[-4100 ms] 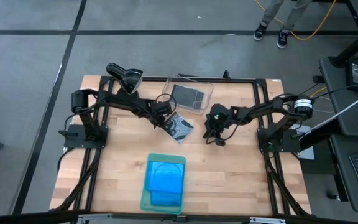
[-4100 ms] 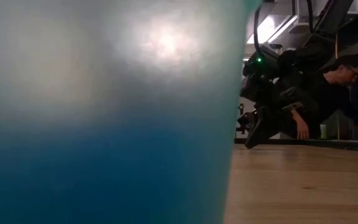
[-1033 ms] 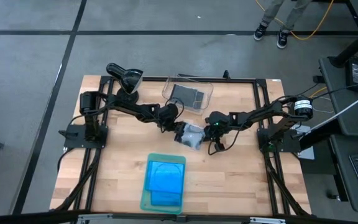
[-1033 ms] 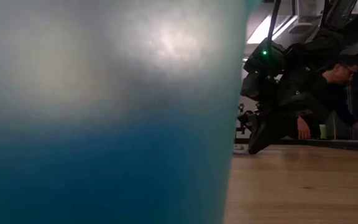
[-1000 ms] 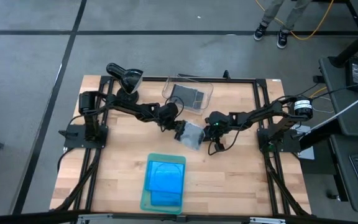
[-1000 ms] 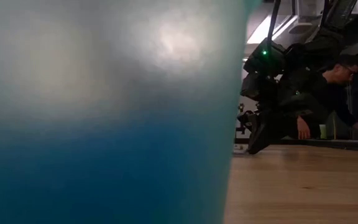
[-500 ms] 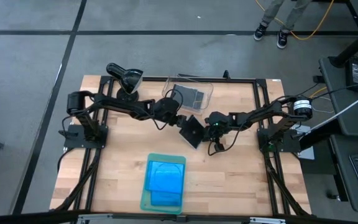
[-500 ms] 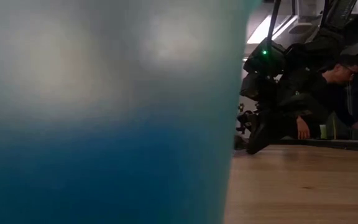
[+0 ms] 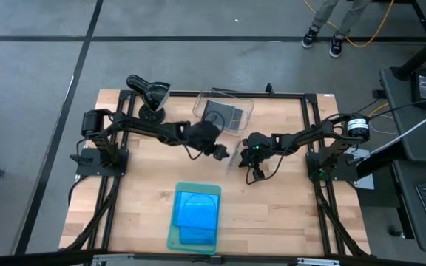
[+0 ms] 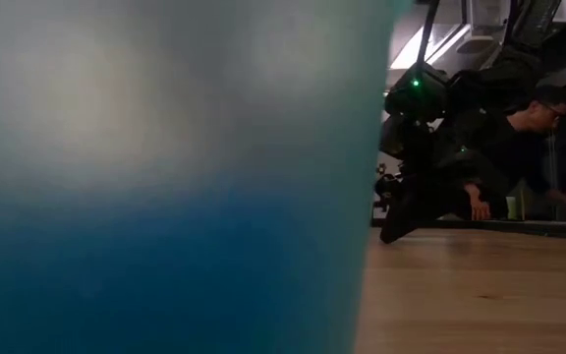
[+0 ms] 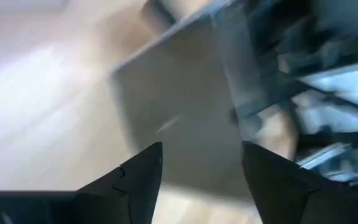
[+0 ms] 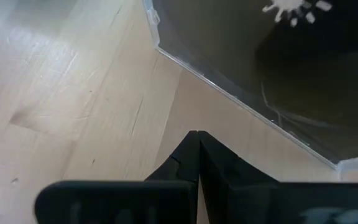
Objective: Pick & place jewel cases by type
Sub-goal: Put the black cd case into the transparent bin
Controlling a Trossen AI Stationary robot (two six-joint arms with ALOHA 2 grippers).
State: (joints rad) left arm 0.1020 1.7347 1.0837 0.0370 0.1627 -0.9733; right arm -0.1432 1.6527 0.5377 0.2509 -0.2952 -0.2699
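Note:
A dark grey jewel case (image 9: 232, 157) stands tipped up nearly on edge at the table's middle, between my two grippers. My left gripper (image 9: 219, 150) is on its left, fingers open (image 11: 201, 155), and the case's dark face (image 11: 185, 106) fills the gap ahead of them. My right gripper (image 9: 246, 157) is shut, its tip (image 12: 197, 135) low on the wood beside the case's clear edge (image 12: 241, 109). Dark cases (image 9: 224, 114) lie in the clear bin (image 9: 248, 103). Blue cases (image 9: 197, 209) lie on the pale green tray (image 9: 174, 236). My left gripper's open fingers (image 11: 148, 165) come slanting down from the table's left, right at the case's dark face (image 11: 166, 134). The case leans up in front of them. Blur hides whether they touch it. My right gripper's shut tip (image 10: 391, 231) is down at the table beside the case; I cannot tell whether it touches the case.
The tray sits close in front of the low camera and blocks most of that view (image 10: 165, 177). A black lamp-like device (image 9: 148, 90) stands at the far left. Black frame rails (image 9: 302, 94) run along the table's edges. A person (image 10: 529, 128) sits in the room behind.
My left gripper has risen and drawn a little toward the right gripper. The dark jewel case, which lay flat on the wood, has tipped up nearly on edge: its left side has come up while the side by the right gripper has stayed low.

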